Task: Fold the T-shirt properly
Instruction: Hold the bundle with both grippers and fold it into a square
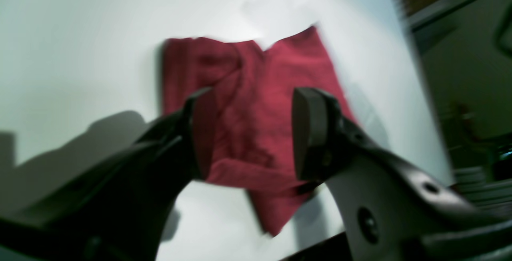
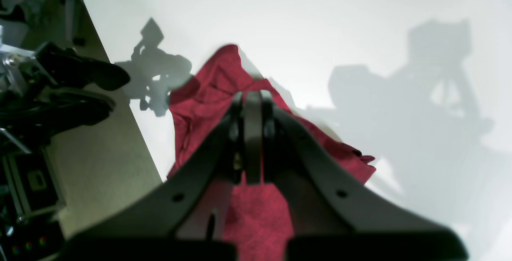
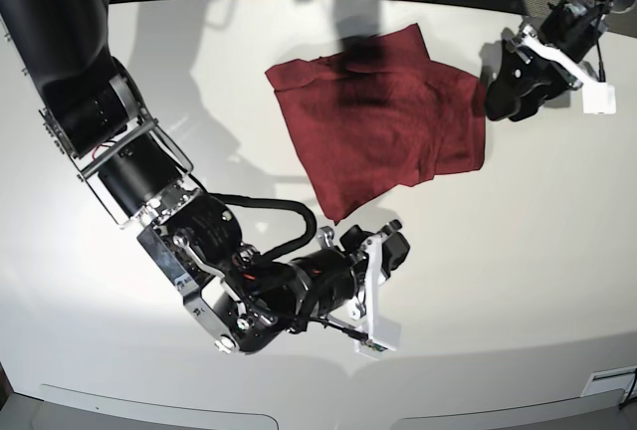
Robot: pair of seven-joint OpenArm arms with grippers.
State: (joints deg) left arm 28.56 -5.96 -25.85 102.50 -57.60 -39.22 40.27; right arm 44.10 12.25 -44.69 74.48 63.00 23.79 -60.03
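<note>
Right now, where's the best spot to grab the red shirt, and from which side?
Probably the T-shirt is best taken at its pointed near corner, which juts toward the right gripper. Come from the near table edge, from above with fingers pointing down, since the fabric lies flat.
</note>
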